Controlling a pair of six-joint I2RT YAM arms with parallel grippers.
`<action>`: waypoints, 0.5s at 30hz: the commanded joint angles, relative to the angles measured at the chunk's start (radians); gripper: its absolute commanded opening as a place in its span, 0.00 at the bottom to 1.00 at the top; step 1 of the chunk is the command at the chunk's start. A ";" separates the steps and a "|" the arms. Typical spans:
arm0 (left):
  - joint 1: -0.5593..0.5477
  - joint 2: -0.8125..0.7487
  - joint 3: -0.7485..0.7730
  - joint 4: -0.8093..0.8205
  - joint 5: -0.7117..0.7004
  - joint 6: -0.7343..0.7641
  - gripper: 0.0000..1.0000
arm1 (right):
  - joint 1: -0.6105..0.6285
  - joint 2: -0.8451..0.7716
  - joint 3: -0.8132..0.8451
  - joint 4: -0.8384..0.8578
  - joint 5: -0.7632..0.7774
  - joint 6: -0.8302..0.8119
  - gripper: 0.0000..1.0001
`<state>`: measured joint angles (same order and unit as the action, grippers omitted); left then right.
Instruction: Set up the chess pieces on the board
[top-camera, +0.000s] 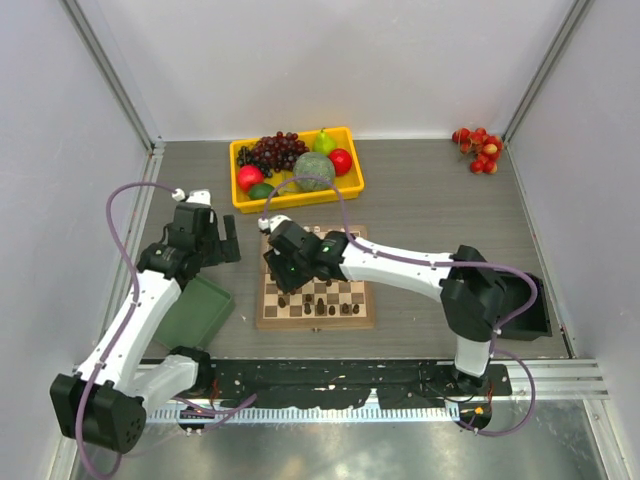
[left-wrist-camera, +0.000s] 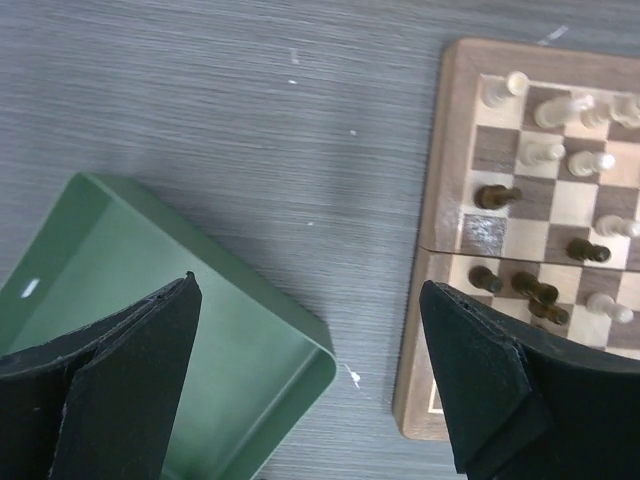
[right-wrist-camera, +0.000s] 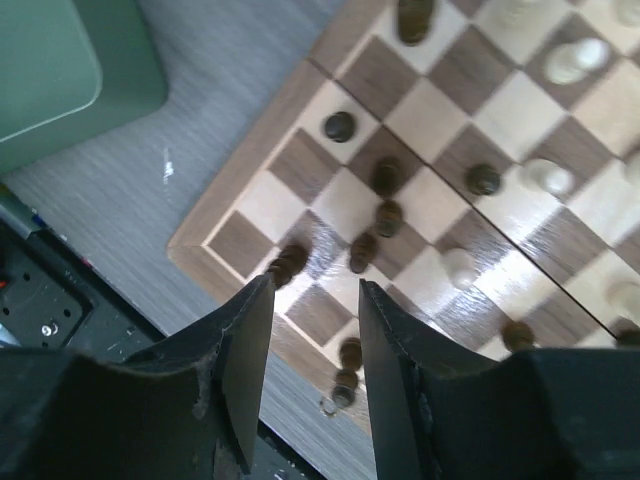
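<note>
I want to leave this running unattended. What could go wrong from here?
The right gripper hangs partly open over closely packed dark pieces; coming down, a finger could topple neighbours. A dark piece near the rim of the board might get pushed off.

- Green tray (left-wrist-camera: 262, 345): flat, empty, lay below the left gripper (left-wrist-camera: 310, 287), one corner reaching under the gap between its fingers.
- Yellow tray (top-camera: 320, 197): lay beyond both grippers on the far side; held dark grapes (top-camera: 275, 150), a pear (top-camera: 324, 141), a green melon (top-camera: 314, 170) and two red apples (top-camera: 250, 177).
- Red fruit cluster (top-camera: 477, 148): lay well apart, far to the right of the right gripper (top-camera: 280, 275).
- Black bin (top-camera: 525, 310): stood well to that gripper's right.
</note>
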<state>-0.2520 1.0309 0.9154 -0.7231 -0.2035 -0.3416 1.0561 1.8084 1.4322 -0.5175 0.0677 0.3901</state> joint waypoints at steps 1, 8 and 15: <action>0.062 -0.064 -0.019 -0.018 -0.083 -0.036 1.00 | 0.035 0.055 0.106 -0.035 -0.032 -0.063 0.46; 0.140 -0.107 -0.043 -0.019 -0.043 -0.030 1.00 | 0.059 0.138 0.171 -0.072 -0.045 -0.094 0.46; 0.142 -0.106 -0.043 -0.019 -0.034 -0.030 1.00 | 0.076 0.169 0.212 -0.127 -0.042 -0.111 0.44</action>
<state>-0.1154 0.9375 0.8738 -0.7517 -0.2428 -0.3634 1.1187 1.9747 1.5883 -0.6083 0.0299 0.3061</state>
